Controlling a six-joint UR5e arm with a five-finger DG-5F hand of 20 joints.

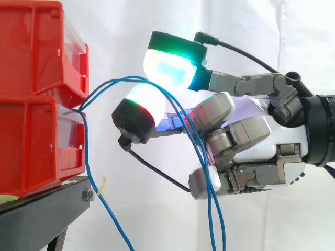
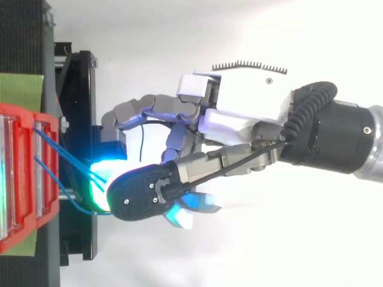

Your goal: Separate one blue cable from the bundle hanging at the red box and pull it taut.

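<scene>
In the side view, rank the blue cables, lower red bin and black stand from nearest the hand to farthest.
1. Blue cables, passing through the hand.
2. Lower red bin, to its left.
3. Black stand, lower left.

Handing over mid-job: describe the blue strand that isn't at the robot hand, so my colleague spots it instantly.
Start at the stacked red bins; blue cables leave the gap between them. The strand meant drops straight down the lower bin's front past the black stand. Its neighbours instead arc up and across to the robot hand.
</scene>
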